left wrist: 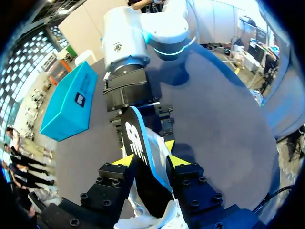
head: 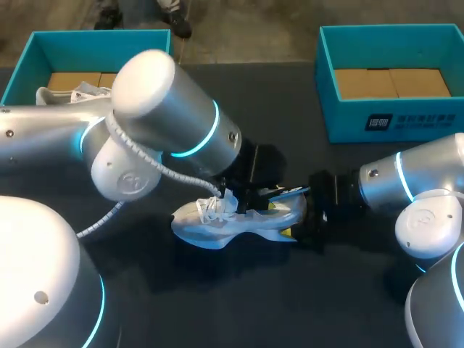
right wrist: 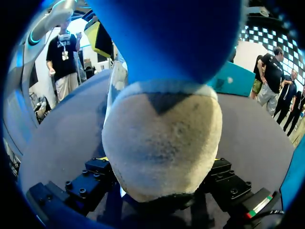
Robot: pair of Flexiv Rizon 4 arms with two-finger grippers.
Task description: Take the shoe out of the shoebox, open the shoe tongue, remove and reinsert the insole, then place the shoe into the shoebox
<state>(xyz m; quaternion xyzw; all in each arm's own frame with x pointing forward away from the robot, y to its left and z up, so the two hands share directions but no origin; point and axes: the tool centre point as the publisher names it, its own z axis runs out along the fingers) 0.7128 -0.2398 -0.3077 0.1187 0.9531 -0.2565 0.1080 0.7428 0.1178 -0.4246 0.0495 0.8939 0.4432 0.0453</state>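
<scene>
Dark tabletop (head: 290, 304), two teal boxes at its far edge. Left shoebox (head: 101, 40) holds a second white shoe (head: 72, 94); right shoebox (head: 377, 116) shows only its cardboard floor. White shoe (head: 217, 225) of the task lies on the table between the arms, well apart from both boxes, toe toward my left side, heel toward my right.

Left gripper (left wrist: 150, 161) sits over the shoe's opening, fingers clamped on the insole (left wrist: 136, 136), which stands on edge between the yellow tips, dark face with a white logo, pale blue rim. Its far end sticks up out of the heel.

Right gripper (right wrist: 159, 162) is at the heel, fingers pressed to both sides of it, grasping the shoe. The off-white heel fills the right wrist view, with the blue insole above it.
</scene>
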